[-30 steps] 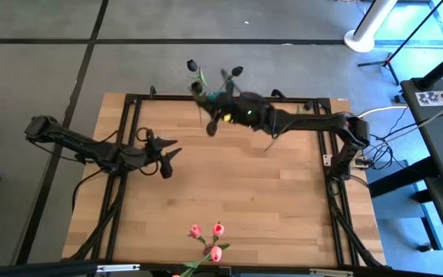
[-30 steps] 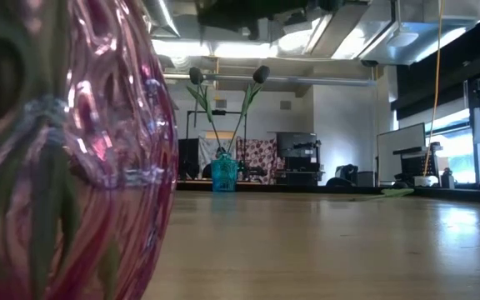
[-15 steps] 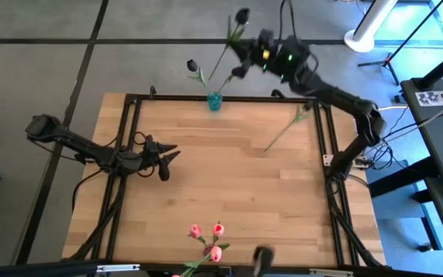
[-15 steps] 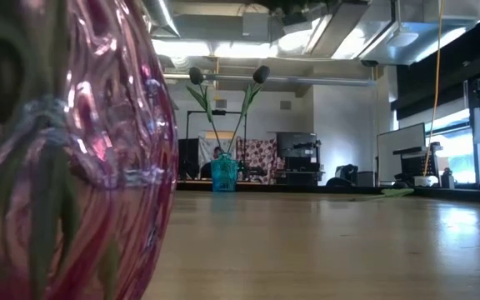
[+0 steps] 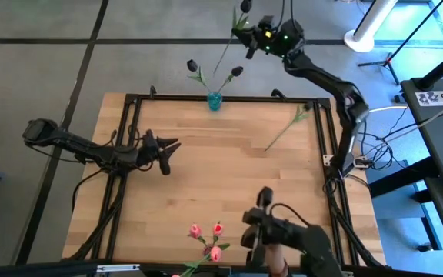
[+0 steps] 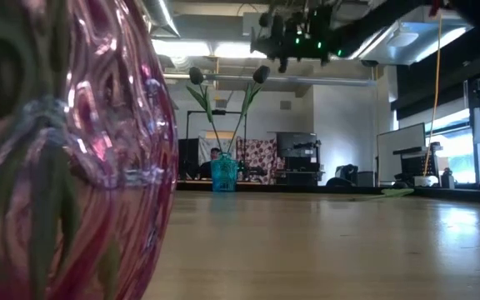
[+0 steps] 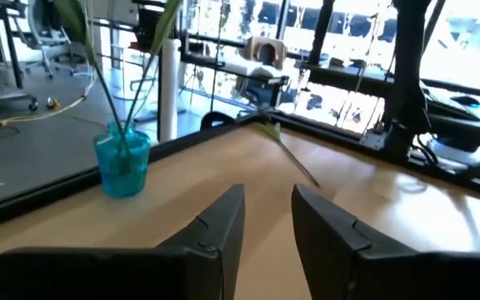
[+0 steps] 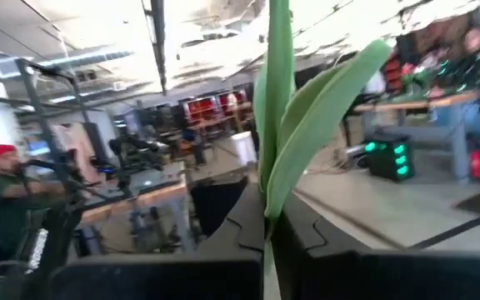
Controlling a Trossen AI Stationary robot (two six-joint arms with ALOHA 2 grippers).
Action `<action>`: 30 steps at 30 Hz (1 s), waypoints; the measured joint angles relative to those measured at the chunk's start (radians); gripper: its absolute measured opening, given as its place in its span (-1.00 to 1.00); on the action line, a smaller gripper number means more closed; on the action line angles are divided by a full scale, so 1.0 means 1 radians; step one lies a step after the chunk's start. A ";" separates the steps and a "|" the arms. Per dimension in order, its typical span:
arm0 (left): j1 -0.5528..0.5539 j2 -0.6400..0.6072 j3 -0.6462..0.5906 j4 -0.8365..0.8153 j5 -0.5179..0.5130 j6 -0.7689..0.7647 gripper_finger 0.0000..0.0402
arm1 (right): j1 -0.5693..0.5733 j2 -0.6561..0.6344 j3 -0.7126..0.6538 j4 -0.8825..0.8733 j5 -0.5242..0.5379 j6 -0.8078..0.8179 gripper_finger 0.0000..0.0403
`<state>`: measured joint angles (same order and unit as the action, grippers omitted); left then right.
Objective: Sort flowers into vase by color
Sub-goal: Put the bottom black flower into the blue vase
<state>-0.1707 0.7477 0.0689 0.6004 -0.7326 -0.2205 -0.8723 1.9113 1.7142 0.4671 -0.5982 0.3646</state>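
My right gripper (image 5: 249, 37) is high above the table's far edge, shut on a dark-headed flower (image 5: 244, 6); in the low view my right gripper (image 6: 294, 37) shows well above the blue vase (image 6: 223, 173). That small blue vase (image 5: 214, 101) stands at the far edge with two dark-headed flowers (image 5: 193, 66) stuck in it by their stems. One more green-stemmed flower (image 5: 284, 128) lies flat on the table's far right. Pink flowers (image 5: 207, 239) stand in the pink glass vase (image 6: 57, 150) at the near edge. My left gripper (image 5: 164, 149) waits open over the table's left. My right gripper pinches the dark-headed flower's green stem (image 8: 267, 248) between its two fingers, just below a long leaf (image 8: 323, 108). The flower is lifted clear. Its head is at the top and its lower stem end (image 5: 221, 65) slants down toward the blue vase.
A dark arm-like shape (image 5: 283, 231) shows over the table's near right edge, beside the pink flowers; what it is I cannot tell. A black frame rail (image 5: 129, 123) runs around the tabletop. The bare wood in the middle (image 5: 221, 177) holds nothing. In the left wrist view the blue vase (image 7: 123, 163) stands ahead.
My right gripper has risen a little and moved sideways from over the blue vase to high above the table's far edge, carrying the dark-headed flower up with it, lifted clear. The dark shape at the near edge has come into view and grown. The two flowers in the blue vase have stayed still.
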 joint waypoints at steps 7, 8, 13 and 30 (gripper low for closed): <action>0.045 0.000 0.000 0.002 0.046 -0.012 -0.55 | -0.002 0.097 0.000 0.067 -0.108 0.034 -0.99; 0.046 0.000 0.000 0.003 0.047 -0.012 -0.55 | 0.005 0.106 0.001 0.068 -0.113 0.030 -0.99; 0.046 0.000 0.000 0.003 0.048 -0.014 -0.55 | 0.018 0.127 0.000 0.065 -0.125 0.007 -0.99; 0.046 0.000 0.000 0.006 0.047 -0.013 -0.56 | 0.067 0.129 0.001 0.018 -0.144 -0.115 -0.99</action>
<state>-0.1246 0.7478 0.0689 0.6067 -0.6853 -0.2338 -0.8051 2.0403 1.7149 0.4846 -0.7421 0.2499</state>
